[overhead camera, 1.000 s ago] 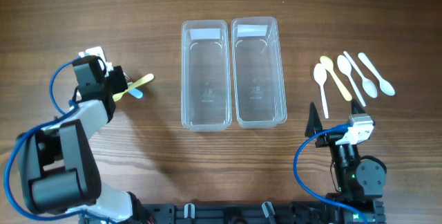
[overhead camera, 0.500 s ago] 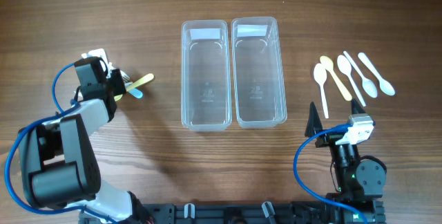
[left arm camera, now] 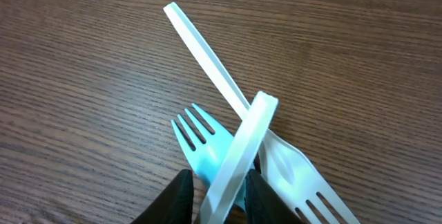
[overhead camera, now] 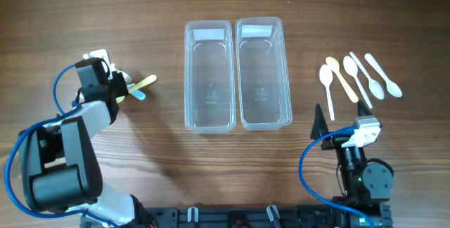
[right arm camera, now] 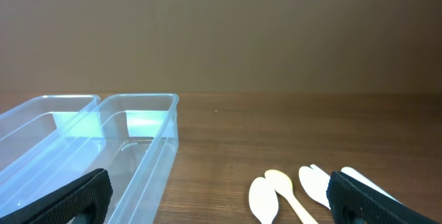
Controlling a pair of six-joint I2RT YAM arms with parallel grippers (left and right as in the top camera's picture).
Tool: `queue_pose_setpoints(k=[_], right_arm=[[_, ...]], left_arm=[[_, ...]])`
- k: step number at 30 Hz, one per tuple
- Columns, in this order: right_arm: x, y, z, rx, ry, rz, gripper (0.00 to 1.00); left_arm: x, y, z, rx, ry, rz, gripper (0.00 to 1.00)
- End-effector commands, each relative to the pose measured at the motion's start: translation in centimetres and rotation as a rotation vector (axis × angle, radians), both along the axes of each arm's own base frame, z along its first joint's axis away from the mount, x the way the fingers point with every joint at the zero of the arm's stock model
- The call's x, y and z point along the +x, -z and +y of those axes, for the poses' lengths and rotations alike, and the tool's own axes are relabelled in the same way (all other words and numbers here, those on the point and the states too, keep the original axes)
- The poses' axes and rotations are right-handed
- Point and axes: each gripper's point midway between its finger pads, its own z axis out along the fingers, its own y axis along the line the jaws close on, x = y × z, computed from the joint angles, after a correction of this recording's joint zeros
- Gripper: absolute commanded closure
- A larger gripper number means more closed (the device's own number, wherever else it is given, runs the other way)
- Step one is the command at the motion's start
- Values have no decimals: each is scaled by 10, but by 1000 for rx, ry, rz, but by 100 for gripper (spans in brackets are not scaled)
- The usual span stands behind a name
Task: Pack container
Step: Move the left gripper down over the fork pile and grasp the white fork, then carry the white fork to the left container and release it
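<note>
Two clear plastic containers stand side by side mid-table, the left one (overhead camera: 188, 73) and the right one (overhead camera: 288, 73), both empty. My left gripper (overhead camera: 125, 87) is at the far left over a small pile of forks. In the left wrist view its jaws (left arm camera: 219, 182) are closing around a pale handle (left arm camera: 248, 137), which lies across a blue fork (left arm camera: 200, 141) and a white fork (left arm camera: 207, 51). Several plastic spoons (overhead camera: 351, 77) lie at the right. My right gripper (overhead camera: 342, 115) is open and empty near the front edge, short of the spoons (right arm camera: 290, 189).
The pale handle's tip (overhead camera: 145, 81) and the blue fork (overhead camera: 138, 95) stick out right of the left gripper. Bare wood lies between the forks and the containers. The containers also show in the right wrist view (right arm camera: 138, 124).
The left gripper's jaws have partly closed, while the arm has hardly moved. The right arm, containers and spoons have not moved.
</note>
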Motion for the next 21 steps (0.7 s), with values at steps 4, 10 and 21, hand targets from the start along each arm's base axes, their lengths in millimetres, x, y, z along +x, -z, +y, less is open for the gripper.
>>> queue_pose_setpoints(k=[4,10,21], right_arm=[[0,-1,0,-5,-2,-6,0],[0,-1,0,-5,-2,-4,0],[0,-1,0,-5,-2,-4,0]], left_arm=[[4,-2,2,4,2,-12,85],[9,-17,3,14,2,-54,96],[12,-99,3,31,-17,-238,96]])
